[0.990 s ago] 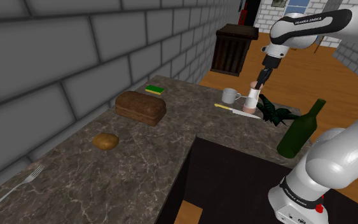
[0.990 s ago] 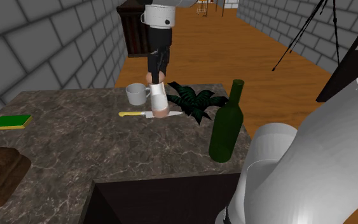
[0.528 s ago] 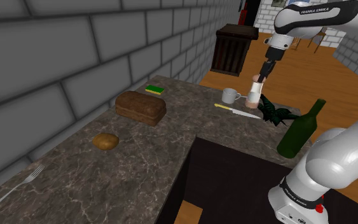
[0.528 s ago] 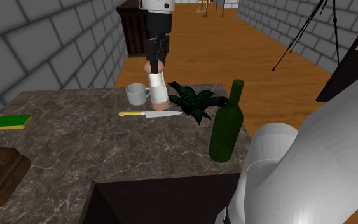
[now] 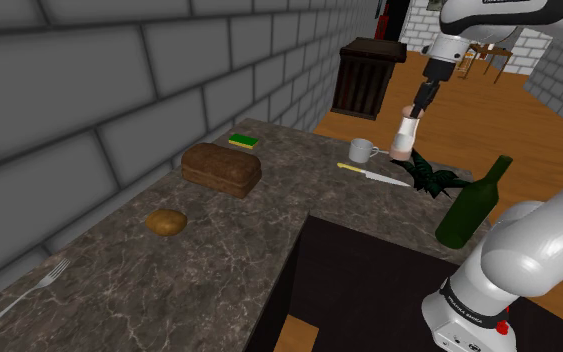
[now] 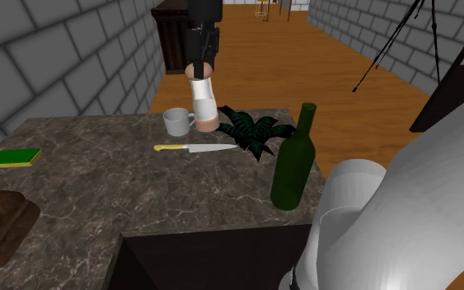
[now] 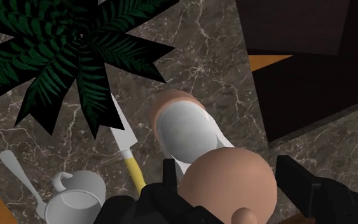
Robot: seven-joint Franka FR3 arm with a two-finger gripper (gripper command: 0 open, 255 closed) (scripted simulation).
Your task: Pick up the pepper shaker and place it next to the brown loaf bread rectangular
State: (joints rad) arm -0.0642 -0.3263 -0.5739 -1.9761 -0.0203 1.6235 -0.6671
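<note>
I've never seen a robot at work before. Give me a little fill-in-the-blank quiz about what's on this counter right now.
1. The black gripper is shut on the ____, holding it over the counter.
2. The knife lying on the counter has a ____ handle.
3. The tall bottle standing near the counter's edge is ____ in colour.

Missing words: pepper shaker; yellow; green.

White-and-tan pepper shaker [image 5: 403,140] aloft, far from brown loaf [image 5: 221,168].
</note>
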